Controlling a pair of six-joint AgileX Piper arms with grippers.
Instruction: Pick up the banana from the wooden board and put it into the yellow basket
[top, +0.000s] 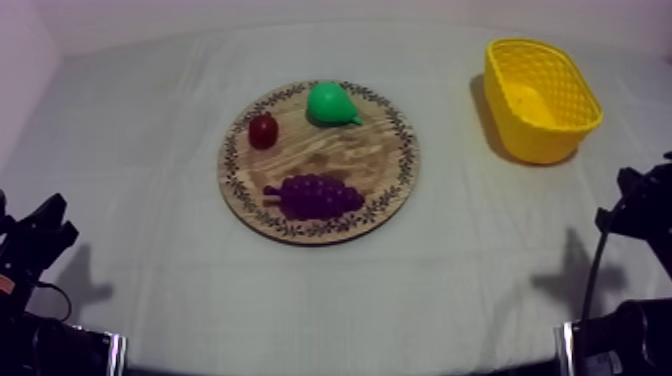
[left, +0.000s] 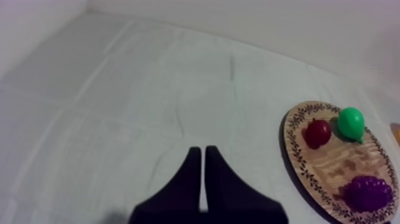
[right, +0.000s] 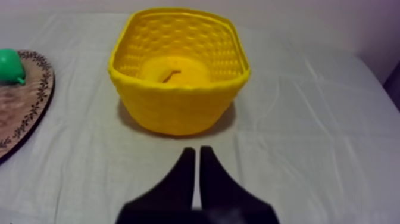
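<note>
Right wrist view: banana (right: 172, 70) lies inside basket (right: 178, 110), upper centre, just beyond right gripper (right: 197, 156), whose fingers are pressed together, empty. Left gripper (left: 200, 154), likewise closed on nothing, sits near left over cloth (left: 119, 107), well apart from board (left: 333, 161).

Inside the yellow basket (right: 177, 110), the banana (right: 172, 70), if that curled yellow shape is it, blends into the weave. The wooden board (right: 27, 107) and pear (right: 9, 64) run off the right wrist view's edge.
</note>
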